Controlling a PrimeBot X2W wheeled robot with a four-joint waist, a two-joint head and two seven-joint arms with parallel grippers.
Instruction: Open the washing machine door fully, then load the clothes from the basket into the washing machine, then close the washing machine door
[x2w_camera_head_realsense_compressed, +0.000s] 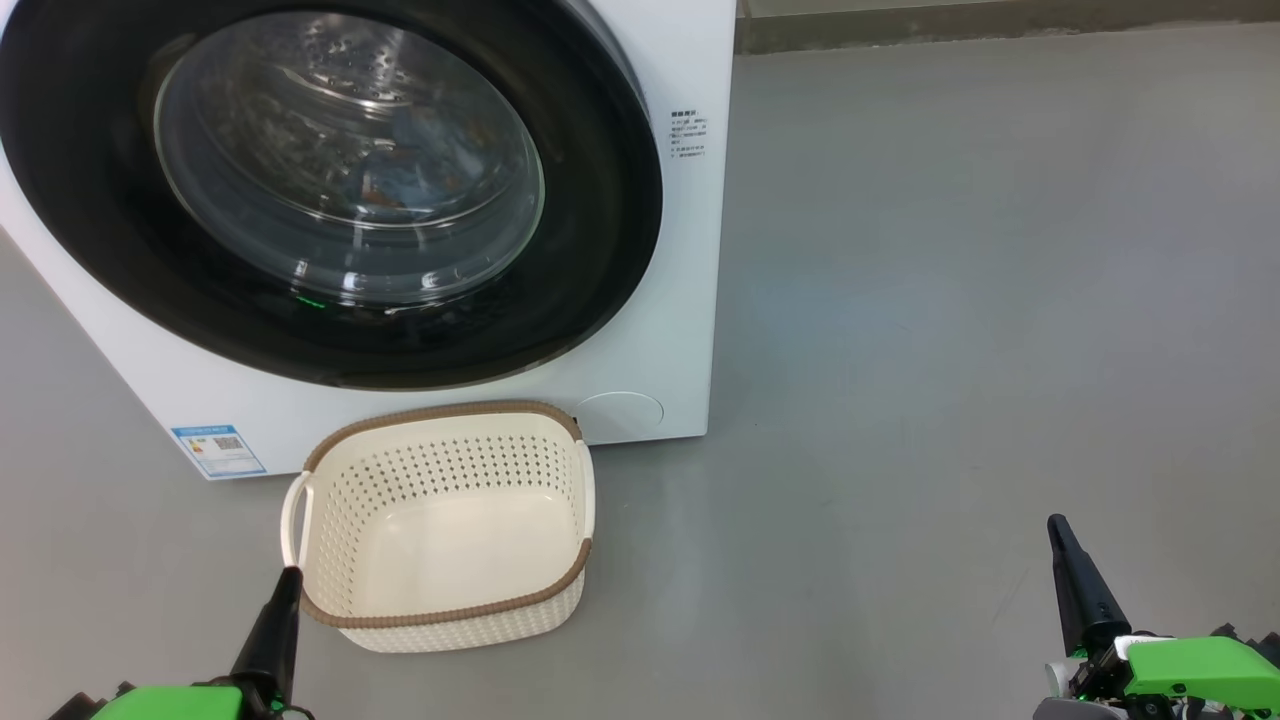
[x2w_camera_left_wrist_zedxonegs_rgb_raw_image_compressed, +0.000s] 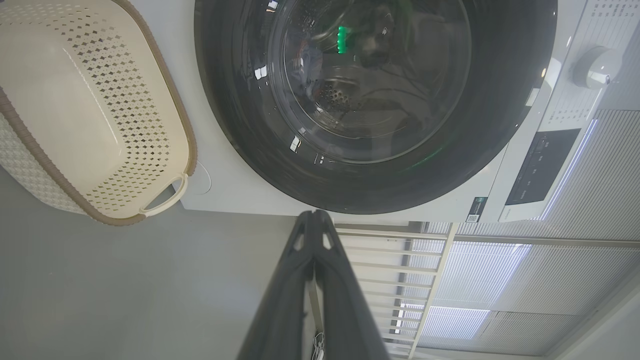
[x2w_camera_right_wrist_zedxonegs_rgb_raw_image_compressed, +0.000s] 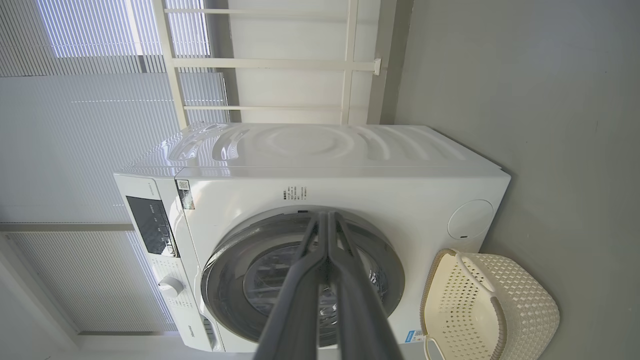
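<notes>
The washing machine door (x2w_camera_head_realsense_compressed: 100, 200), glossy black around a bulging glass bowl, sits shut on the white washing machine (x2w_camera_head_realsense_compressed: 690, 300). In the head view, blue clothes (x2w_camera_head_realsense_compressed: 400, 175) show dimly behind the glass. The right wrist view adds the machine's rippled top, a dark control panel (x2w_camera_right_wrist_zedxonegs_rgb_raw_image_compressed: 150, 225) and a round dial (x2w_camera_right_wrist_zedxonegs_rgb_raw_image_compressed: 171, 286). The cream perforated basket (x2w_camera_head_realsense_compressed: 440, 412), brown woven rim, smooth bottom bare, stands against the machine's front. The left gripper (x2w_camera_head_realsense_compressed: 290, 575), fingers pressed together, points forward in the air, well short of the basket. The right gripper (x2w_camera_head_realsense_compressed: 1055, 525), likewise clenched, is well off to the right.
</notes>
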